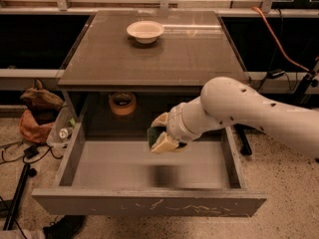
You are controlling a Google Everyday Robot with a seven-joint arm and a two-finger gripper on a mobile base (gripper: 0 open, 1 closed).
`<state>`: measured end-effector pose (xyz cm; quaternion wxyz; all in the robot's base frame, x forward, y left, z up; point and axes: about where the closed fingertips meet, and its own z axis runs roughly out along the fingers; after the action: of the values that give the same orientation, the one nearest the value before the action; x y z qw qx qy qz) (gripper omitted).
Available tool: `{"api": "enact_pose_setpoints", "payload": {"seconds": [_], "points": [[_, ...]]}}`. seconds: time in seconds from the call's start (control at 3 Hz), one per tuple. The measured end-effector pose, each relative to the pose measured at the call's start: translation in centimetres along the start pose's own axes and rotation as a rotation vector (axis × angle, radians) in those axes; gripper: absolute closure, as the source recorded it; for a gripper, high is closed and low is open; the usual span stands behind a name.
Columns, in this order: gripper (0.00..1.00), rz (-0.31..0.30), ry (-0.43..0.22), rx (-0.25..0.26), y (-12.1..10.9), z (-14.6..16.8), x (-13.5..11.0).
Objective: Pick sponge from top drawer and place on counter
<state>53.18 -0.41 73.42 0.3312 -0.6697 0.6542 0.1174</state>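
Note:
My gripper (159,133) is shut on the sponge (154,135), whose dark green face shows between the pale fingers (164,143). It holds the sponge in the air above the top drawer (149,203), which stands pulled open with a bare grey bottom. A blurred shadow lies on the drawer floor below the sponge. The white arm reaches in from the right. The counter (194,54) is the glossy grey-brown top behind and above the drawer.
A white bowl (145,31) sits at the back of the counter. A round tape roll (122,103) lies in the recess under the counter. A brown bag (40,108), cables and a tripod leg are on the floor at the left.

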Motion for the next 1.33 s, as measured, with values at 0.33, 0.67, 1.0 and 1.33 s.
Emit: {"api": "enact_pose_setpoints", "payload": {"seconds": [0.33,0.67,1.0,1.33], "points": [[1.00,-0.029,0.022,0.015,-0.8,-0.9,-0.8],[1.00,-0.081,0.047,0.045,-2.2,-2.5,-1.7],[1.00,-0.214,0.079,0.174,-8.8,-7.2,-5.0],[1.00,-0.293,0.108,0.269,-15.2,-9.8,-6.6]]}}
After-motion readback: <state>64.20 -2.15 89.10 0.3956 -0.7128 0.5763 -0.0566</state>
